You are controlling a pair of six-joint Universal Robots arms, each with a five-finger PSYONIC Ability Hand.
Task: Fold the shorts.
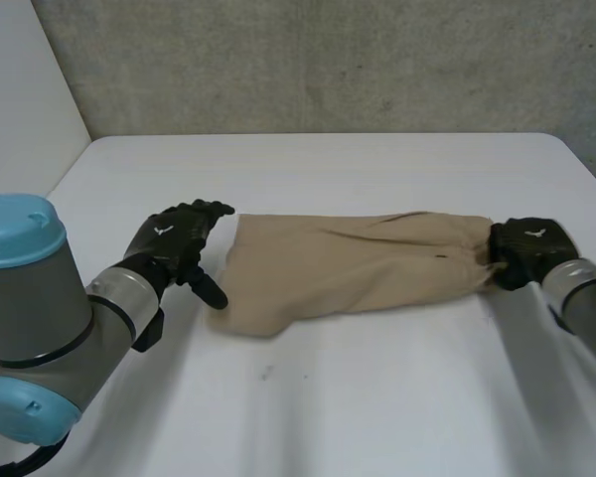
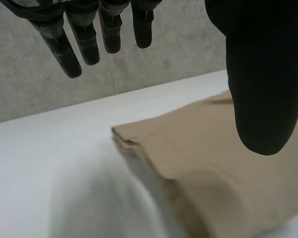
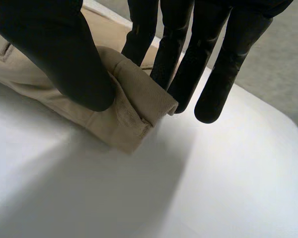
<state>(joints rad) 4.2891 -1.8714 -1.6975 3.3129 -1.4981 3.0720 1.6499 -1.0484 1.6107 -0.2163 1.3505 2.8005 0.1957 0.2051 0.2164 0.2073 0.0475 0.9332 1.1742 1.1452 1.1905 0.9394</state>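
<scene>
Lying flat on the white table (image 1: 328, 397), the tan shorts (image 1: 348, 263) are found folded into one long band, with layered edges seen at both ends. The right hand (image 1: 526, 248) is placed at the shorts' right end. In the right wrist view the thumb of that hand (image 3: 54, 49) is pressed down on top of the thick hemmed edge of the shorts (image 3: 124, 99), and the fingers (image 3: 174, 54) are set against the far side of the same fold, so that the cloth is pinched between them; this end is raised slightly off the table (image 3: 213, 188). The left hand (image 1: 174, 238) is held just beside the shorts' left end, apart from the cloth. In the left wrist view its fingers (image 2: 84, 39) and thumb (image 2: 260, 74) are extended and spread above the stacked corner of the shorts (image 2: 213, 163), and nothing is grasped by them. Contact between this hand and the table is not made. A grey concrete wall (image 1: 328, 60) is noted behind the table, beyond the shorts' far edge.
</scene>
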